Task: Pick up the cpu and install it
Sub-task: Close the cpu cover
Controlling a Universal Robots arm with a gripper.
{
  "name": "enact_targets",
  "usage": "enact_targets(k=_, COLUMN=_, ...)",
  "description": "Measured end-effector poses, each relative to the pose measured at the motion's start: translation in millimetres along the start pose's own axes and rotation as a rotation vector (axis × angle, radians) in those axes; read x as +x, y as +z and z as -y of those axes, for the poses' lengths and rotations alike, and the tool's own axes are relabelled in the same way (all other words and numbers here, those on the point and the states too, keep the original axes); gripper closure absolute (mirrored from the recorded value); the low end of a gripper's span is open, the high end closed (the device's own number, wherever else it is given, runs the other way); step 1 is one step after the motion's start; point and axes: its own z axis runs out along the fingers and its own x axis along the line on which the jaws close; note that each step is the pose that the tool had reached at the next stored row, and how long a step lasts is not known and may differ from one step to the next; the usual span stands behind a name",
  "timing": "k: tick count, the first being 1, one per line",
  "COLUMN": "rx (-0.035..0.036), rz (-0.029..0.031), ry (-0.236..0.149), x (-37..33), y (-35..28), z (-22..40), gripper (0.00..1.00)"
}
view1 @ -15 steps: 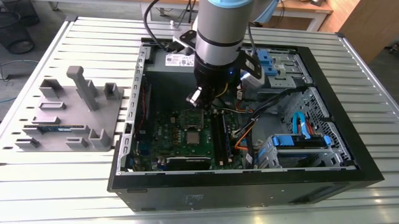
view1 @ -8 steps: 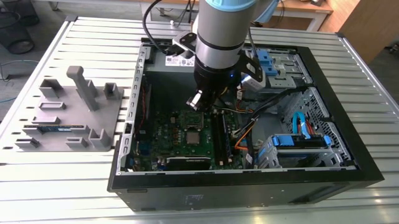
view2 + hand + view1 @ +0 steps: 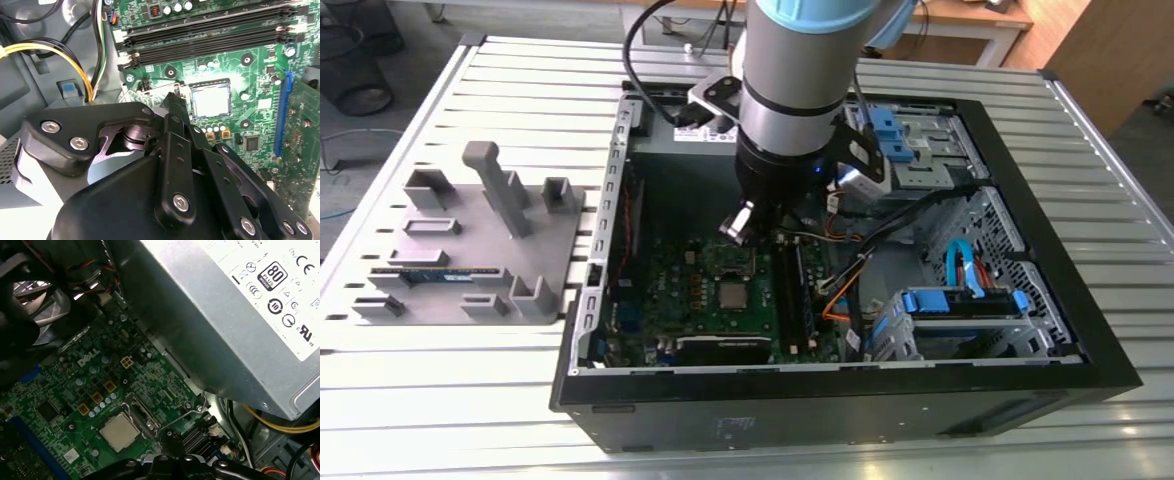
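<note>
In the exterior view, going from the view's left side, a grey plastic holder block [image 3: 467, 250] lies on the slatted metal counter [image 3: 427, 400], well apart from the end effector [image 3: 744, 228]. A long narrow green-and-blue memory stick [image 3: 438, 272] rests on this block. To the view's right stands the open black computer case [image 3: 854, 410], and the end effector hangs inside it, above the green motherboard [image 3: 707, 300].

The cpu [image 3: 735, 294], a small flat square chip with a shiny silver-grey metal top, already sits in its socket on the board, just below and in front of the end effector. In both wrist views it shows close beyond the black linkage: [image 3: 211, 99] and [image 3: 120, 432]. Nothing seems to be held, and the end effector is closed.

I judge the chip to be light, stiff and smooth, so it may slip. Its underside contacts and the socket are fragile. The best hold is probably on two opposite edges of the thin rim, with gentle force and the chip kept level.
</note>
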Motion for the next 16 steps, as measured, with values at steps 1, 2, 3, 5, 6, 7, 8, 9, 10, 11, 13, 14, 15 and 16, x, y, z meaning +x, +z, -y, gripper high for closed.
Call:
enact_targets(k=1, rx=0.0, rz=-0.0001, ry=-0.001, x=0.8, y=-0.1, z=0.7, gripper=0.89)
enact_targets(k=2, rx=-0.0001, rz=-0.0002, ry=-0.003, x=1.6, y=-0.2, z=1.4, gripper=0.89)
enact_targets(k=3, rx=-0.0002, rz=-0.0003, ry=-0.004, x=2.5, y=-0.3, z=2.2, gripper=0.89)
enact_targets(k=5, rx=-0.0003, rz=-0.0006, ry=-0.008, x=4.3, y=-0.5, z=3.7, gripper=0.89)
enact_targets(k=6, rx=-0.0004, rz=-0.0007, ry=-0.009, x=5.2, y=-0.6, z=4.5, gripper=0.89)
enact_targets(k=7, rx=-0.0005, rz=-0.0008, ry=-0.011, x=6.1, y=-0.7, z=5.3, gripper=0.89)
enact_targets(k=8, rx=-0.0005, rz=-0.0009, ry=-0.012, x=6.9, y=-0.7, z=6.0, gripper=0.89)
enact_targets(k=9, rx=-0.0006, rz=-0.0009, ry=-0.014, x=7.5, y=-0.8, z=6.5, gripper=0.89)
enact_targets(k=10, rx=-0.0006, rz=-0.0011, ry=-0.015, x=7.9, y=-0.9, z=6.8, gripper=0.89)
enact_targets(k=11, rx=-0.0007, rz=-0.0011, ry=-0.016, x=8.2, y=-0.9, z=7.1, gripper=0.89)
enact_targets(k=13, rx=-0.0009, rz=-0.0012, ry=-0.019, x=8.7, y=-0.9, z=7.5, gripper=0.89)
enact_targets(k=14, rx=-0.001, rz=-0.0012, ry=-0.02, x=8.9, y=-0.9, z=7.7, gripper=0.89)
enact_targets(k=15, rx=-0.001, rz=-0.0012, ry=-0.021, x=9.0, y=-0.9, z=7.8, gripper=0.89)
enact_targets(k=16, rx=-0.001, rz=-0.0013, ry=-0.021, x=9.0, y=-0.9, z=7.8, gripper=0.89)
